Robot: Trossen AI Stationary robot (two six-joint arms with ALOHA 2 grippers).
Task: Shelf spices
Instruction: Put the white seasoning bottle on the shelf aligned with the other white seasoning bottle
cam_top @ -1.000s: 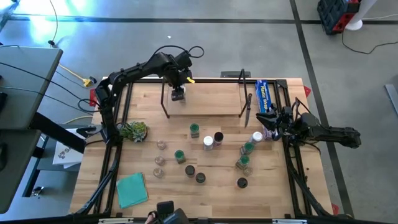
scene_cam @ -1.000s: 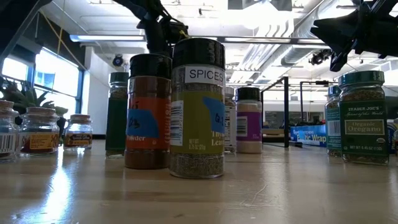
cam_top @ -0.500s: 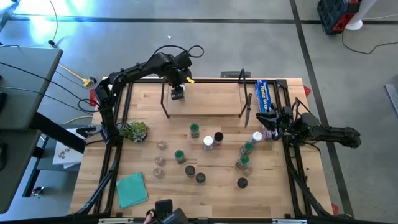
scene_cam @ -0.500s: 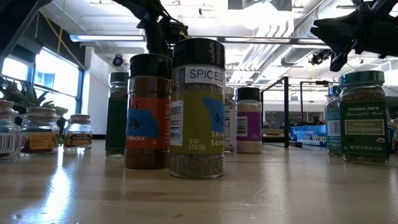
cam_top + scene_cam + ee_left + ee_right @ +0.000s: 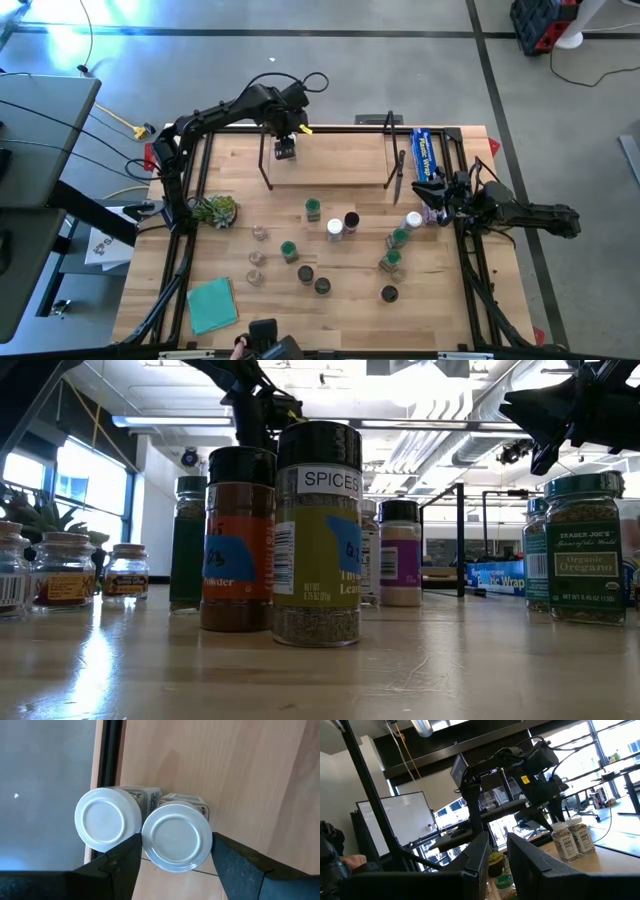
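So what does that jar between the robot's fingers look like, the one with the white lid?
The jar is seen from straight above in the left wrist view: a round, flat white lid, plastic-looking, over a small body with a printed label. It stands upright on the light wood shelf, near its left end, beside a second white-lidded jar; whether the two touch cannot be told. The left tool has a dark finger on each side of its lid. Whether the fingers press it cannot be told.
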